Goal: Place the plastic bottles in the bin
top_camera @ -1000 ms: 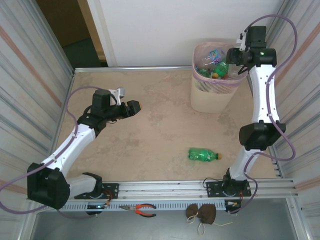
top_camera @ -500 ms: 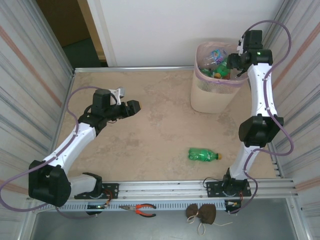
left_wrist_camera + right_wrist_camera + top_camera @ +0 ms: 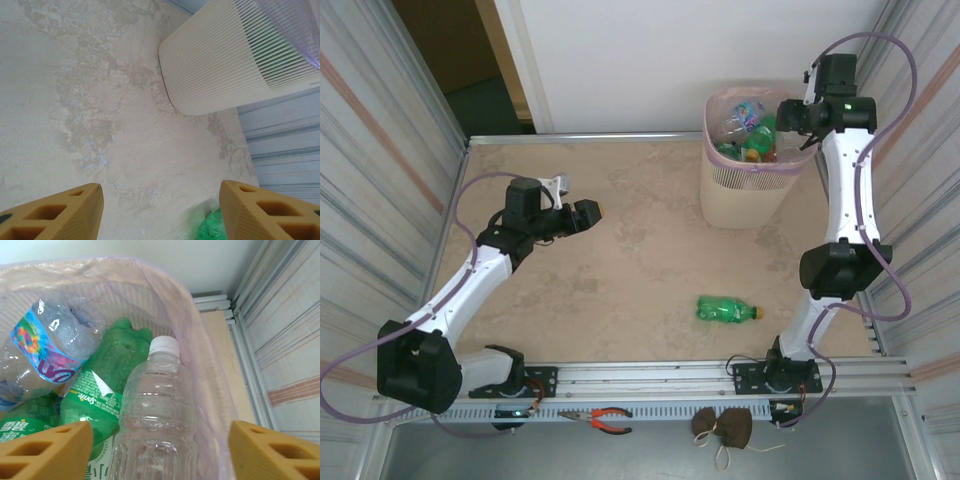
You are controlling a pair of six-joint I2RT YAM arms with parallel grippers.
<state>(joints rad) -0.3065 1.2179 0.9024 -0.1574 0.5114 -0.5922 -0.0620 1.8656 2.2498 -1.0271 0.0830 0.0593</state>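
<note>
While the right claw (image 3: pixel 160 440) hangs over the bin (image 3: pixel 745 195), its tan fingers stand wide apart, nothing clamped. Directly below lies a clear bottle (image 3: pixel 155 415), white cap, no label legible. Beside it is a crushed green bottle (image 3: pixel 107 375) whose label reads "Sprite". Further left is a clear bottle (image 3: pixel 45 350) with a blue, pink and yellow label, the letters "on" readable. All sit inside the pink liner (image 3: pixel 200 340).

Right arm: reared tall, wrist bent over the bin's right rim.

Left claw (image 3: pixel 160 200): fingers spread, empty, held above the table (image 3: pixel 620 230) and facing the bin. Left arm: elbow bent, forearm low.

One green bottle with an orange cap (image 3: pixel 728 310) lies on its side on the table, well apart from the bin, cap toward the right.
</note>
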